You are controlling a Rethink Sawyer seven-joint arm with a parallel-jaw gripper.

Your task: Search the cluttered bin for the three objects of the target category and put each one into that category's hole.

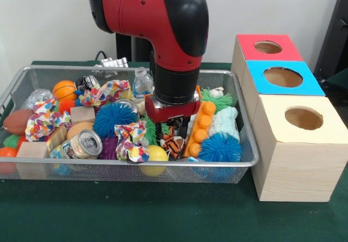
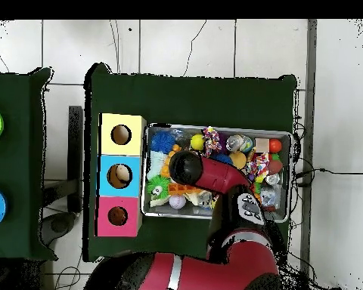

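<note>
clutter fills the wire bin (image 1: 239, 160) edge to edge, so the gripper (image 1: 173, 126) comes straight down from above, the only way in without shoving toys aside. its dark fingers (image 1: 184, 126) hang spread a little way apart, their tips down among the toys with nothing pinched between them, right over a tiger-striped toy (image 1: 172, 143) that lies wedged between a yellow ball (image 1: 155, 155) and an orange block with studs (image 1: 199, 128). from the way it stands, i judge the striped toy to be what it is after, though which category is the target cannot be told from here.

a blue spiky ball (image 1: 220, 147) rests just beside the orange block, near the bin's front wall, and a soda can (image 1: 86, 143) lies on its side further along.

three boxes stand in a row just beside the bin, close enough for a short carry: a red box (image 1: 267, 47), a blue box (image 1: 283, 77) and a yellow box (image 1: 303, 118), each with a round hole on top. in the overhead view the blue box's hole seems to hold something pale already.
</note>
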